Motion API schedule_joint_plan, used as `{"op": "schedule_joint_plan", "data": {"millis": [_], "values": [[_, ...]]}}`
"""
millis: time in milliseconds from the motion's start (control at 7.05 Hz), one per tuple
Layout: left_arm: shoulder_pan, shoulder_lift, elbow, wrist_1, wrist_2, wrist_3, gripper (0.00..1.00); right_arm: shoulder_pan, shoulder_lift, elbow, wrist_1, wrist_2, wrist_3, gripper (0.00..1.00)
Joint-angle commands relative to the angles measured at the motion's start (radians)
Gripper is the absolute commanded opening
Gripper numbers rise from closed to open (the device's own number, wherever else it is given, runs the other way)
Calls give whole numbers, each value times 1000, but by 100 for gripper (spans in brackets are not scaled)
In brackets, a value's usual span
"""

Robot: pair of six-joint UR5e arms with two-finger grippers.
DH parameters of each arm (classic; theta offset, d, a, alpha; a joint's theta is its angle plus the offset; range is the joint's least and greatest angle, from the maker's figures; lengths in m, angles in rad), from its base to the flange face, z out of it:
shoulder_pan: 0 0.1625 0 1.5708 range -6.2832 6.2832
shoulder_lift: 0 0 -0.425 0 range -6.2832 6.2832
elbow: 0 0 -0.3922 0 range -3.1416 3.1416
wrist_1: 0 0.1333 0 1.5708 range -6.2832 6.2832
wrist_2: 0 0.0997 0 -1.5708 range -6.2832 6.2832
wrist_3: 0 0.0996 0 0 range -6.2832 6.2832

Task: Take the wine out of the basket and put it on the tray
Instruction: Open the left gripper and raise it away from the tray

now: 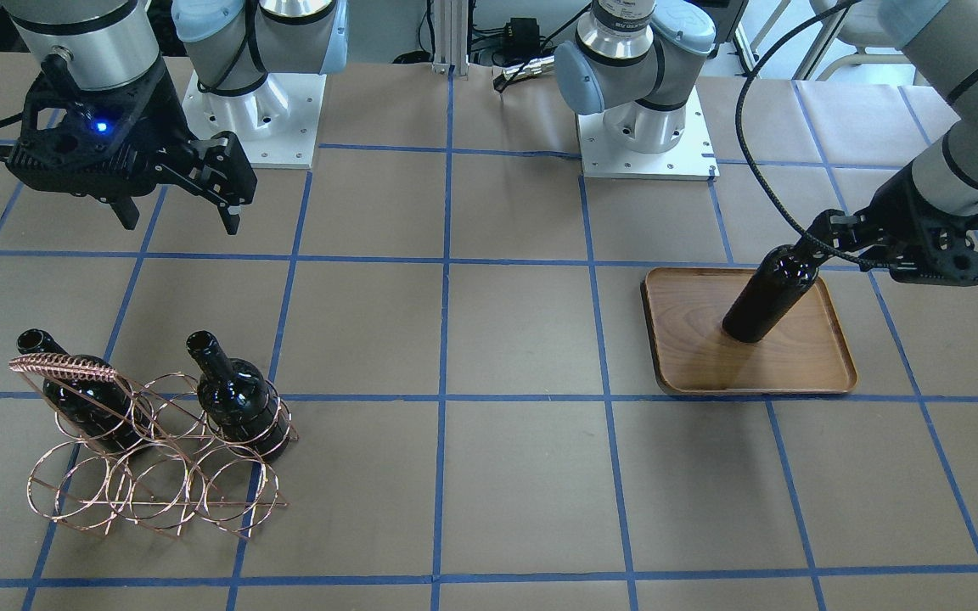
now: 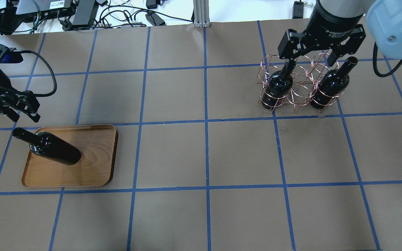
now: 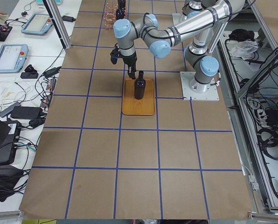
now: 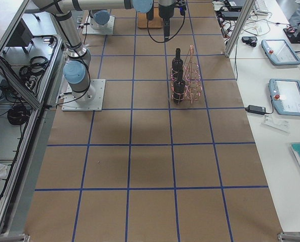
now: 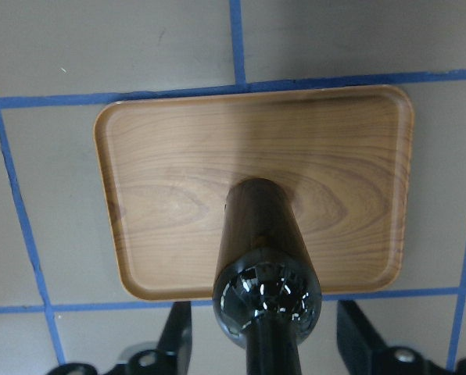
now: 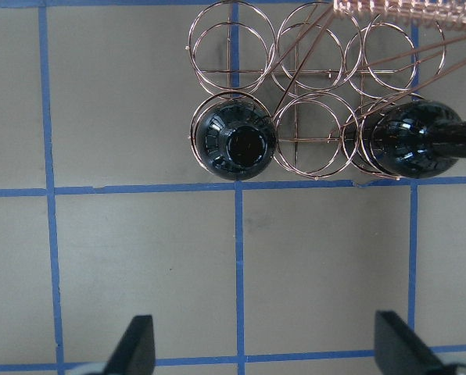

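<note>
One glossy black-glass wine bottle (image 1: pixel 765 297) stands upright on the flat brown wooden tray (image 1: pixel 795 361), its base well inside the low rim. The bottle is tall and narrow, so I judge that a sideways pull-away by the left gripper (image 5: pixel 269 344) could clip the neck with a finger and topple it. In the wrist view the neck sits between that gripper's jaws, which are spread wide with a clear gap on each side and touch nothing. A second bottle (image 2: pixel 277 87) and a third bottle (image 2: pixel 330 87) stand in the copper-coloured wire basket (image 2: pixel 293 103). The right gripper (image 2: pixel 311 55) hovers above them, jaws apart and empty. A tilted lift there could snag the rings and drag the light basket along.
</note>
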Motion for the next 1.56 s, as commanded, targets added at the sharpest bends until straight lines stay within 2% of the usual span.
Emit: {"op": "schedule_joint_plan", "data": {"millis": [0,284,426,709,993,1277,1419], "values": [[-1,56,48,-120,42,-14,100,0,0,0,-1,0,0,100],[-29,70,152,-251,8,-229,100,0,0,0,-2,0,0,100],[-109,73,170,-247,-13,-340,100,0,2,-11,-1,3,2,100],[-309,74,219,-198,-17,-486,100,0,0,-11,-1,5,0,100],[-495,70,219,-156,-14,-630,100,0,0,-11,-2,14,3,100],[-588,50,202,-63,-20,-684,100,0,0,-14,-4,20,9,100],[-612,38,193,-57,-29,-692,100,0,2,-12,-5,35,23,100]]}}
